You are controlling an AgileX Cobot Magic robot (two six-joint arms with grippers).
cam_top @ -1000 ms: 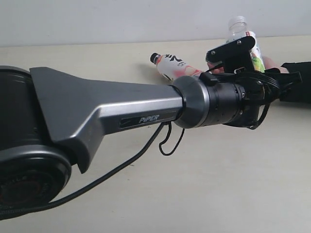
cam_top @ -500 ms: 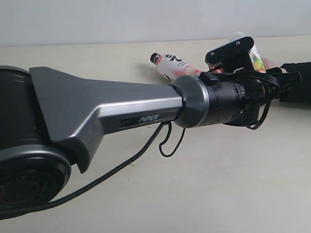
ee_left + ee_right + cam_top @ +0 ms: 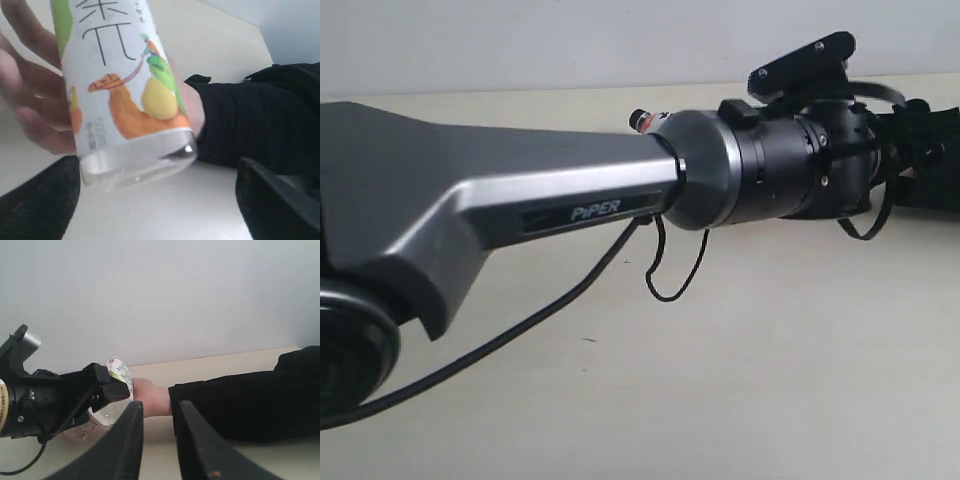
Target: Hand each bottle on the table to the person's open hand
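Up at the upper right of the exterior view the grey-and-black left arm [image 3: 570,200] reaches over the pale cream table [image 3: 770,380]. Its black left claw [image 3: 155,167] stands spread wide and grips nothing, the fingers set either side of the base of a clear plastic bottle with a white camel-and-parrot label [image 3: 120,75]. The person's bare open hand [image 3: 30,95], black-sleeved, has its fingers round that bottle. The right claw [image 3: 159,407] is parted narrowly and empty. A second bottle's black cap [image 3: 639,118] peeks above the arm, upper middle.
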